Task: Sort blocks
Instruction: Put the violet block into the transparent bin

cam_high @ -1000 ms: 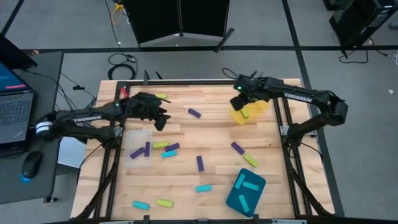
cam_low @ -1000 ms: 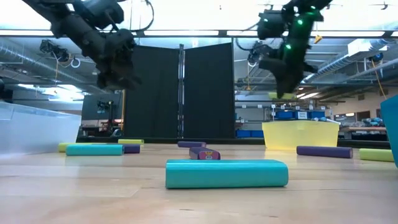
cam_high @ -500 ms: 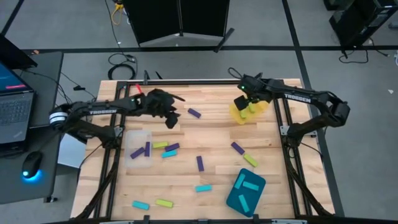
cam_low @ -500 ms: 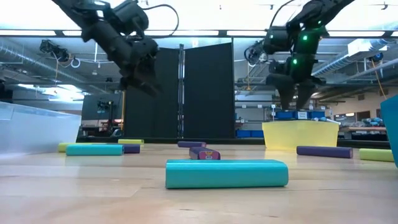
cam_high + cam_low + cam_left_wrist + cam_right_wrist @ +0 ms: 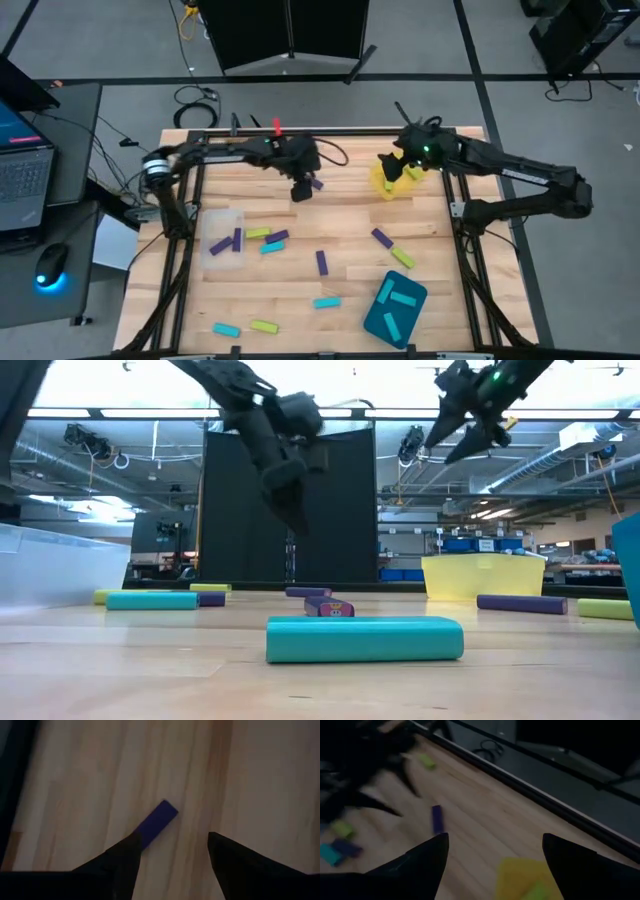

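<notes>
Purple block (image 5: 157, 822) just beyond the left gripper's (image 5: 172, 847) spread fingers (image 5: 125, 857), untouched.

Grey floor (image 5: 560, 120) surrounds wooden table (image 5: 340, 225). Black partition panels (image 5: 290, 505) behind it. Open laptop (image 5: 20, 165) and mouse (image 5: 50, 265) on side desk. Bright ceiling strip lights (image 5: 330, 412).

1. High view: bright, even light, soft faint shadows, sharp.
2. Low view: ceiling strip lights glare; the arms show as dark silhouettes.
3. Left wrist view: dim and soft.
4. Right wrist view: dim, heavily blurred.
</notes>
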Controlling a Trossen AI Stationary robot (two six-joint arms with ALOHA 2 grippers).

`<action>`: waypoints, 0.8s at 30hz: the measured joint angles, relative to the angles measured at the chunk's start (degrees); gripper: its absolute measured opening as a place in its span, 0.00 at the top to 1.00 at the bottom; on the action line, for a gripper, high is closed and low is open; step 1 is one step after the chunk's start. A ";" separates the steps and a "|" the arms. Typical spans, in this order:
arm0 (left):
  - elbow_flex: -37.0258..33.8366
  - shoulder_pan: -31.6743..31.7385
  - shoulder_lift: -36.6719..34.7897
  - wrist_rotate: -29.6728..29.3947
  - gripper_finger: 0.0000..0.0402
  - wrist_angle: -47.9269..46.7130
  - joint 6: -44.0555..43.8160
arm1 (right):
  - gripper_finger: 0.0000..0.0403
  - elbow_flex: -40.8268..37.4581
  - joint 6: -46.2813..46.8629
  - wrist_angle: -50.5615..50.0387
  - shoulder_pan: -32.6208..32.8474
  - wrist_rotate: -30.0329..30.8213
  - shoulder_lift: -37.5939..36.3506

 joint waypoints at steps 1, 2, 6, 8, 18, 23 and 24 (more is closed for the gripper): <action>2.37 0.00 2.05 -0.02 0.39 -2.13 1.81 | 0.19 0.00 0.50 -0.06 1.31 0.51 -0.43; 4.49 0.00 3.96 -0.01 0.37 -4.17 3.56 | 0.19 0.00 1.05 -0.04 2.73 1.35 -0.65; 11.89 -0.17 11.15 -0.70 0.30 -10.84 9.28 | 0.22 0.00 2.24 -0.05 8.31 4.99 -0.27; 14.73 -0.22 14.32 -2.82 0.27 -13.30 10.79 | 0.22 0.00 2.70 0.07 10.99 6.22 0.44; 19.52 1.25 20.95 -2.56 0.28 -16.89 14.74 | 0.23 -5.24 2.53 14.28 22.09 8.86 1.06; 19.31 2.74 22.70 -1.99 0.34 -17.44 14.40 | 0.24 -7.27 1.49 21.33 26.30 10.46 1.06; 19.31 2.96 22.91 -1.96 0.36 -17.21 14.36 | 0.24 -7.54 1.03 22.72 26.94 10.56 1.06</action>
